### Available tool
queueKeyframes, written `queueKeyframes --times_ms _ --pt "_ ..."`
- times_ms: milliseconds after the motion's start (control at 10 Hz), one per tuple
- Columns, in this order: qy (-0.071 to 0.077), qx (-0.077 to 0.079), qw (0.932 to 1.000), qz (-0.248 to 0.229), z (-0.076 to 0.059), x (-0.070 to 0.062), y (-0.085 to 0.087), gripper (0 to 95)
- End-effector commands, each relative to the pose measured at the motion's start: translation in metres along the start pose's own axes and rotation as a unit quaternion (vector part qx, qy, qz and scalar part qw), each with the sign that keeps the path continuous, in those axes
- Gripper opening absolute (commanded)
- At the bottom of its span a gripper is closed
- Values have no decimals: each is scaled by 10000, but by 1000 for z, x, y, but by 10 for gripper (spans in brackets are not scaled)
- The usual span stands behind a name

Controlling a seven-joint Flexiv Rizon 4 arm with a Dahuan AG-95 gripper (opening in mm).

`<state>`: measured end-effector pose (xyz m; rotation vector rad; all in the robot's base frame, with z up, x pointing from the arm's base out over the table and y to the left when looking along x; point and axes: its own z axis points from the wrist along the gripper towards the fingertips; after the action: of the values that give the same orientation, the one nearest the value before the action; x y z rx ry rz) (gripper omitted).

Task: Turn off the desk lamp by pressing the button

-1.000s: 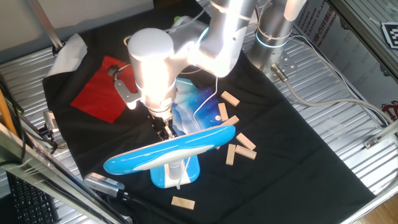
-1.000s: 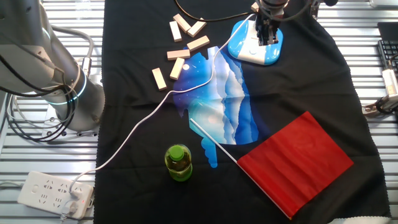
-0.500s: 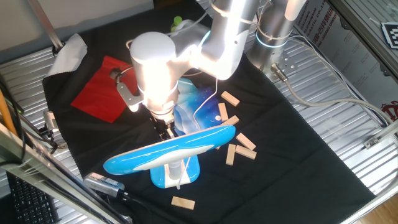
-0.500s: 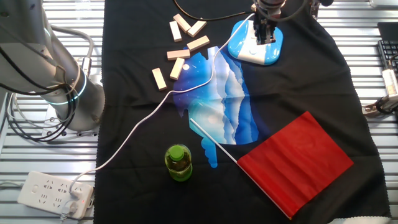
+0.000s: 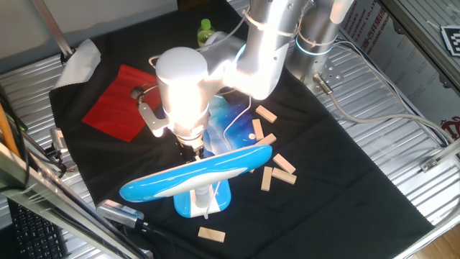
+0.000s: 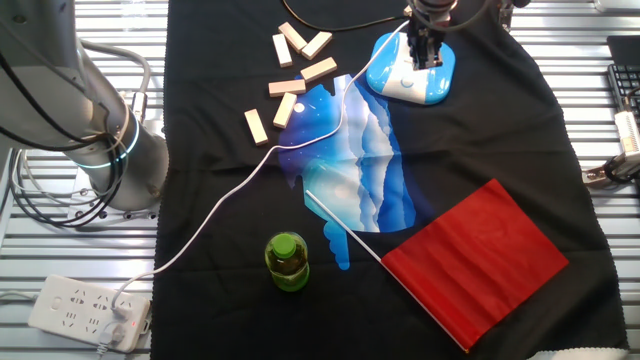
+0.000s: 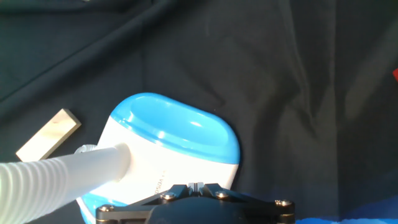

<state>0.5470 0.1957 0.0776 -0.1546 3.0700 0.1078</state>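
The desk lamp (image 5: pixel 198 180) stands on the black cloth (image 5: pixel 345 173) at the near edge in one fixed view, its long blue-and-white head stretching from 8 o'clock to 2 o'clock above the blue base; in the other fixed view only the base (image 6: pixel 412 72) shows, at the top of the frame, at 1 o'clock from the blue-and-white patterned sheet (image 6: pixel 350 160). The gripper (image 6: pixel 427 50) hangs directly over that base, its dark fingers pointing down onto the white top; whether the tips touch the lamp, or each other, I cannot tell; the fingers are partly hidden behind the lamp head in one fixed view (image 5: pixel 192 147). In the hand view the base (image 7: pixel 180 143) fills the lower left, its ribbed white stem (image 7: pixel 56 177) leaving toward 8 o'clock; the gripper housing sits at 6 o'clock, just below the base's white face. Wooden blocks (image 6: pixel 290 70) lie scattered at 9 o'clock from the base; a red cloth (image 6: pixel 475 260) lies at 5 o'clock from the sheet; a green bottle (image 6: pixel 287 262) stands at 7 o'clock from it.
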Motion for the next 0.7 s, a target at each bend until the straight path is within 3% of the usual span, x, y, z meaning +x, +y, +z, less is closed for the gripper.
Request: queueKeyframes --times_ms 100,700 --pt "19 11 10000 1 0 0 0 0" --pt "28 10 10000 -24 6 0 -3 0"
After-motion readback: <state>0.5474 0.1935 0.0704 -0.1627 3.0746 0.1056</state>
